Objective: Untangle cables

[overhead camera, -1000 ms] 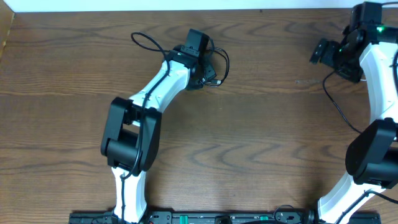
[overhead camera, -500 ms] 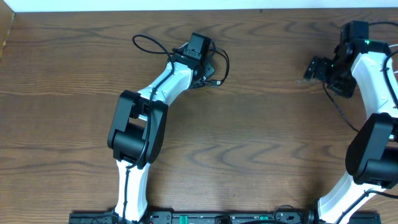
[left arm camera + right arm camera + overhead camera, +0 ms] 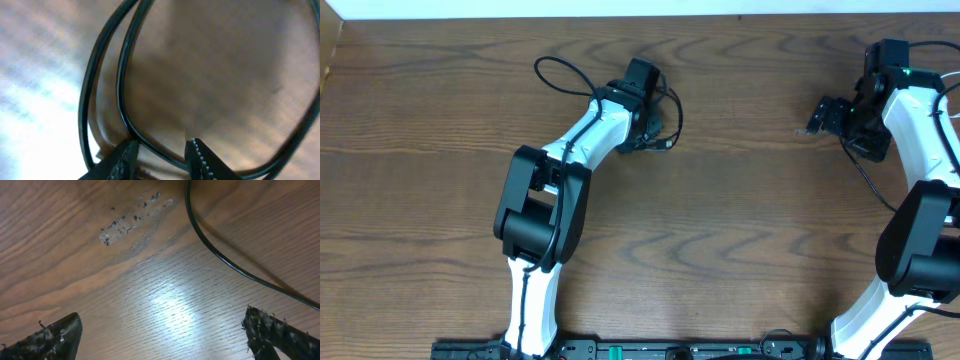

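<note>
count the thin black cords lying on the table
2. One black cord lies in loops at the left gripper, top middle; the other cord runs across the table by the right gripper. The arms may hide more.

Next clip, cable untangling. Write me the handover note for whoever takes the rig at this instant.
Left gripper: fingers apart, down over the looped black cable near the far side of the table, one strand between them, not clamped.
Right gripper: wide open, empty, hovering over bare wood; a second thin black cable lies just beyond it.
Done: nothing visibly separated; the cable lies in loops.
Left: grip the strand, draw the loops apart, lay each cable out alone. A white cable is in view by the right arm.
</note>
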Controlling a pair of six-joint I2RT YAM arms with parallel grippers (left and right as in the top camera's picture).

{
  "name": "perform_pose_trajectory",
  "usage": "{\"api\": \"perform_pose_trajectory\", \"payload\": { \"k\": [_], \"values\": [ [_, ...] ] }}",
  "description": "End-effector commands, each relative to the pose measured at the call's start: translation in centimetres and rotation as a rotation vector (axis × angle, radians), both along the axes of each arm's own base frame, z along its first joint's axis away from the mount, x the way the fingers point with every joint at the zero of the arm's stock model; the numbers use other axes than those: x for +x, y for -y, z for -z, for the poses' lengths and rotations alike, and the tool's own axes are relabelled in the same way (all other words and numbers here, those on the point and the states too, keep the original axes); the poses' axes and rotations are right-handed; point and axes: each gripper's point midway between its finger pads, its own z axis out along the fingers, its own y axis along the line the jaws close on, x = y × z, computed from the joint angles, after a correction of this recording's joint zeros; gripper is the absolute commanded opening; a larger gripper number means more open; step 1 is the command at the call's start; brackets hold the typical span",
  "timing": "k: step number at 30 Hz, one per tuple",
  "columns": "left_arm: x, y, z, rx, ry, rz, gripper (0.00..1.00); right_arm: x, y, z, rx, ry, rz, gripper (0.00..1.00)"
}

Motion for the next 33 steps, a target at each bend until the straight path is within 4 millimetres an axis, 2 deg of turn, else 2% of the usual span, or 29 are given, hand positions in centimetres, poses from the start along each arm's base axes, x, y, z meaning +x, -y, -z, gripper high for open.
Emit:
{"api": "perform_pose_trajectory", "payload": {
  "k": [1,2,5,9,14,15,19,22,28,33],
  "values": [
    [-3.0,-1.2,2.2,0.089,-0.118,0.139,0.38,-0.1,0.1,-0.3,-0.013,0.006,0.016,0.99],
    [-3.6,-1.3,2.2,0.095,-0.139,0.189,0.38,-0.1,0.1,-0.3,-0.013,0.006,0.016,0.99],
    [-6.2,0.9,2.0,-0.021,-0.214,0.454,0.39,0.0,0.1,-0.3,-0.013,0.01,0.016,0.99],
    [-8.8,3.6,0.0,-0.199,-0.214,0.774,0.43,0.1,-0.1,-0.4,-0.014,0.014,0.011,0.99],
    [-10.8,3.0,-3.8,-0.192,-0.172,1.029,0.44,0.2,-0.5,-0.4,-0.014,0.016,-0.001,0.99],
    [-11.1,2.9,-5.6,-0.182,-0.128,1.104,0.46,0.3,-0.5,-0.4,-0.014,0.018,-0.001,0.99],
    [-10.6,3.0,-8.5,-0.153,-0.006,1.206,0.51,0.4,-0.7,-0.4,-0.014,0.022,-0.005,0.99],
    [-9.1,2.8,-9.3,-0.085,0.067,1.215,0.53,0.4,-1.2,-0.4,-0.014,0.021,-0.017,0.99],
    [-4.8,0.7,-7.7,0.134,0.113,1.067,0.57,0.5,-2.1,-0.4,-0.014,0.022,-0.04,0.99],
    [-2.3,0.0,-5.3,0.233,0.126,1.044,0.63,0.6,-3.0,-0.4,-0.014,0.025,-0.061,0.99]
  ]
}}
